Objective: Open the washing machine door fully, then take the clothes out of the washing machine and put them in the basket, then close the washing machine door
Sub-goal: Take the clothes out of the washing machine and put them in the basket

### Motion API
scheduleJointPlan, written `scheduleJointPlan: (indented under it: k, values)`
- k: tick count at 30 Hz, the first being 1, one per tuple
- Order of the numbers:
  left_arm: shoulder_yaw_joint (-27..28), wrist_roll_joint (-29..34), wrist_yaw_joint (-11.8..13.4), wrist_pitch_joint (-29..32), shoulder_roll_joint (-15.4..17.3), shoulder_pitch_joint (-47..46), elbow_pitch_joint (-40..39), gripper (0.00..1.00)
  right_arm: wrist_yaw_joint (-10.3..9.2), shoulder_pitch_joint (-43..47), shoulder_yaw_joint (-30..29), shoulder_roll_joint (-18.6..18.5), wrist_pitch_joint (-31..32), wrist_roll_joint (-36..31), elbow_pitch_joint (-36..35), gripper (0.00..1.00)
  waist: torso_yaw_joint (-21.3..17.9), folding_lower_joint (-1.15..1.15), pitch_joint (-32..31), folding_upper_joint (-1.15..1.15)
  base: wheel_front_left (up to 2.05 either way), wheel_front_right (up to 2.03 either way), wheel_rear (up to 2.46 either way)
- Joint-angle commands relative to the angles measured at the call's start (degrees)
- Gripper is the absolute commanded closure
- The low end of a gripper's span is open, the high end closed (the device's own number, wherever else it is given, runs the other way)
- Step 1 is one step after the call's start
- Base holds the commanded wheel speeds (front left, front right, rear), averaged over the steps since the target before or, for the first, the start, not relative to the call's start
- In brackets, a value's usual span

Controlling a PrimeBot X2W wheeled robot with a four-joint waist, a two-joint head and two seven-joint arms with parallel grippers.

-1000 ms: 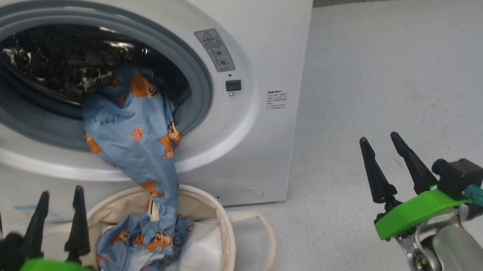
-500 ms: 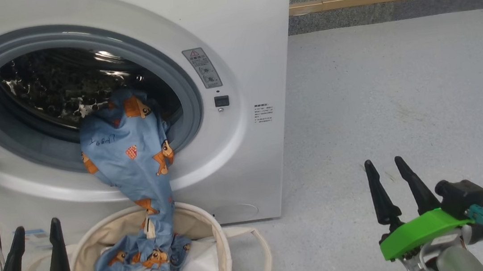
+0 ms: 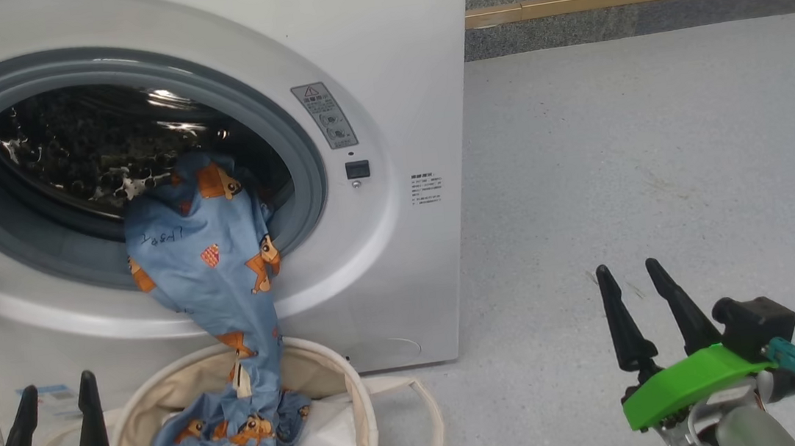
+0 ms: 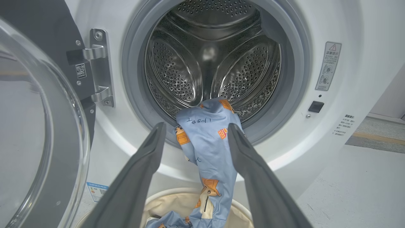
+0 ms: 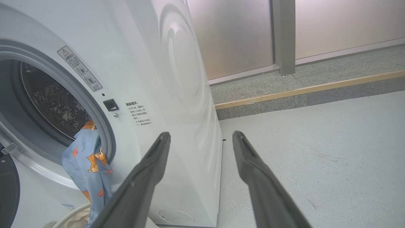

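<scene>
Clothes hung centre-left, from washing machine drum into basket at bottom left, half transferred; washing machine door stood wide at far left, clearing access; left gripper, bottom left, gaped empty toward them; right gripper, lower right, gaped idle.

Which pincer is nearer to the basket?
Left. The left pincer sits just beside the basket, at its left rim; the right pincer hangs over the floor, well off to the basket's right.
</scene>
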Motion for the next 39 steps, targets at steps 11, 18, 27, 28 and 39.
scheduleJointPlan:
  k: [11, 18, 27, 28, 39]
  values:
    - [1.6, -1.1, -0.3, 0.0, 2.3, -5.4, 0.8, 0.00, 0.01, -2.1, 1.0, 0.2, -0.7, -0.9, -1.9, 0.00, -0.3, 0.00, 0.5, 0.00, 0.00, 0.00, 0.00]
    - [0.9, -0.9, -0.5, 0.5, 2.9, -8.5, 3.9, 0.00, 0.01, -2.3, 0.5, 0.2, -0.7, -1.0, -2.6, 0.00, -0.1, 0.00, 1.8, 0.00, 0.00, 0.00, 0.00]
    - [-4.6, 2.4, -1.7, 3.0, 3.2, -20.9, 13.5, 0.00, 0.01, -3.8, -0.4, 0.2, -0.7, -1.1, -4.2, 0.00, 0.4, 0.00, 6.2, 0.00, 0.00, 0.00, 0.00]
    - [-5.3, 2.5, -2.0, 3.2, 3.0, -22.6, 14.5, 0.00, 0.01, -4.1, -0.4, 0.2, -0.7, -1.2, -4.3, 0.00, 0.4, 0.00, 6.8, 0.00, 0.00, 0.00, 0.00]
    - [-13.0, 4.5, -4.2, 7.2, 0.5, -40.4, 30.0, 0.00, 0.01, -7.1, -0.2, 0.2, -0.7, -1.4, -5.4, 0.00, -0.1, 0.00, 12.2, 0.00, 0.00, 0.00, 0.00]
